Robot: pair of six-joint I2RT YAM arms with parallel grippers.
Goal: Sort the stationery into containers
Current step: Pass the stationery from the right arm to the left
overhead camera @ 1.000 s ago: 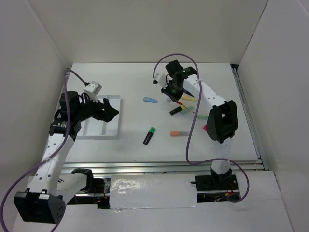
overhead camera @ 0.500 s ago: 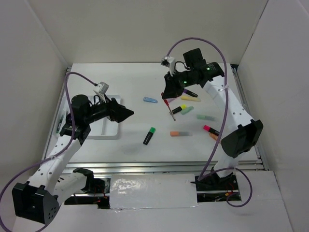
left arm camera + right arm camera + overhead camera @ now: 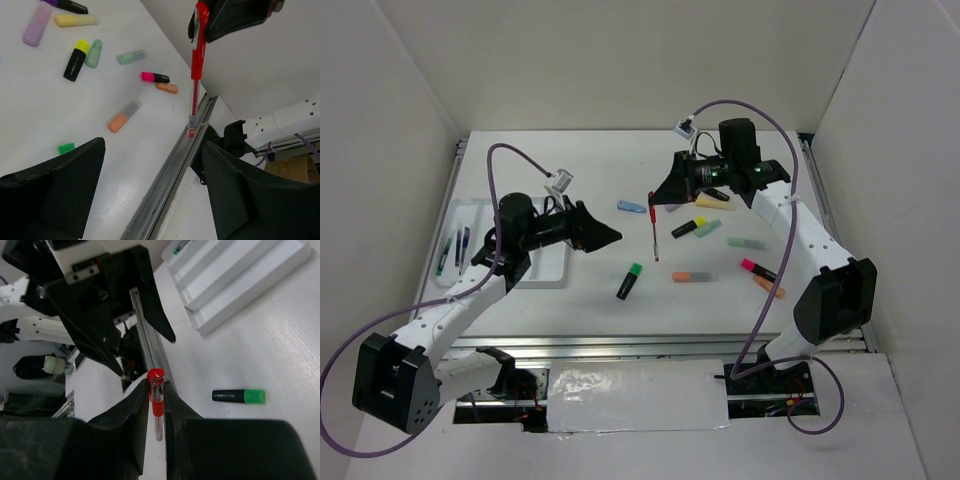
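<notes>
The right pincer (image 3: 658, 196) pinches a red pen (image 3: 654, 228) by its top, dangling it upright above the middle of the desk (image 3: 590, 180). The left pincer (image 3: 608, 236), spread wide and empty, faces it near the white tray (image 3: 560, 270).

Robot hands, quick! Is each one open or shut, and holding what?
Left gripper: open, holding nothing.
Right gripper: shut on the red pen.
</notes>
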